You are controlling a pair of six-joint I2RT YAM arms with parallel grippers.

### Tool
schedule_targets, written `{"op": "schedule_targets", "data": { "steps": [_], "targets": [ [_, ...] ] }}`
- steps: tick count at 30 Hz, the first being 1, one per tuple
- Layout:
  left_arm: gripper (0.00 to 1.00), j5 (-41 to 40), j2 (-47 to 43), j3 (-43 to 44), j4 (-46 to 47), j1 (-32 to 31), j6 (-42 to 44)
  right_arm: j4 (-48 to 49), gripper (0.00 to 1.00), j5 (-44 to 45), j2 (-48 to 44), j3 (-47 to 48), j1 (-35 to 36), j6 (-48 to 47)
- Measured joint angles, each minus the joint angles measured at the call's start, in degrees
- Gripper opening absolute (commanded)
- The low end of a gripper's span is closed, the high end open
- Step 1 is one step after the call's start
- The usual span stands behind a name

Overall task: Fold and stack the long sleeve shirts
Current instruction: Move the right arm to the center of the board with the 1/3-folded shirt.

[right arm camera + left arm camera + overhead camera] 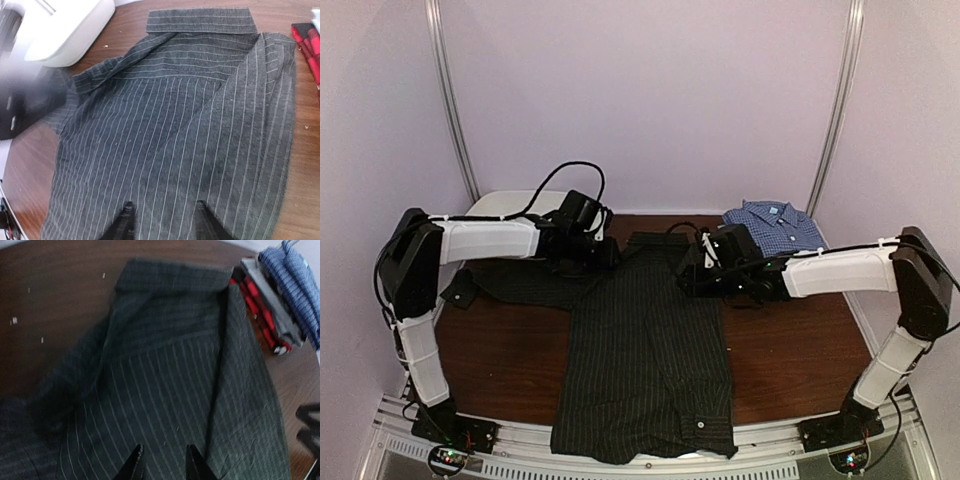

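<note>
currently, item: black pinstripe shirt (640, 350), back up on the table (790, 340), collar at the far side, hem at the near edge; its right side looks folded in, its left sleeve (510, 285) lies spread toward the white tub (70, 30). item: folded stack at far right, blue checked shirt (775, 225) on top, red-black shirt (260, 315) lower. left gripper (164, 467): fingers part way apart over the upper back, nothing between them. right gripper (165, 222): fingers apart above flat cloth, gripping nothing. hazards, judged: a pinch taking one layer only would let the folded side slip open; dragging the sleeve could pull the collar askew; the hem may slide off the near edge.
</note>
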Motion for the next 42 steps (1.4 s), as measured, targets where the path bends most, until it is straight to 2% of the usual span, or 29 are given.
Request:
{"op": "schedule_targets", "data": {
  "steps": [4, 9, 14, 20, 25, 34, 36, 42],
  "targets": [
    [0.26, 0.6, -5.9, -12.7, -0.2, -0.8, -0.5, 0.1, 0.17, -2.1, 8.7, 5.5, -2.2, -2.2],
    [0.24, 0.8, -15.7, -23.7, -0.3, -0.4, -0.9, -0.3, 0.15, -4.3, 18.9, 10.5, -5.0, -3.6],
    [0.24, -0.6, -20.0, -27.7, -0.1, -0.4, -1.6, -0.4, 0.15, -5.6, 25.4, 16.9, -6.6, -4.3],
    [0.25, -7.8, -24.2, -30.9, -2.9, 0.0, -3.3, -0.7, 0.18, -7.2, 30.2, 23.5, -8.0, -5.5],
    [0.31, -13.3, -30.1, -32.6, -5.5, 2.8, -5.8, -0.8, 0.35, -9.3, 30.7, 24.4, -9.3, -6.1],
    [0.41, -21.1, -42.5, -37.1, -10.5, 15.1, -10.8, -3.1, 0.84, -11.8, 23.4, 20.8, -8.1, -7.0],
    [0.41, -21.4, -43.2, -37.7, -10.7, 18.1, -11.1, -3.2, 0.99, -11.8, 19.8, 19.8, -7.3, -7.2],
    [0.43, -20.0, -42.2, -38.6, -9.8, 26.5, -11.1, -1.7, 1.00, -11.3, 8.1, 16.2, -4.0, -7.8]
  ]
}}
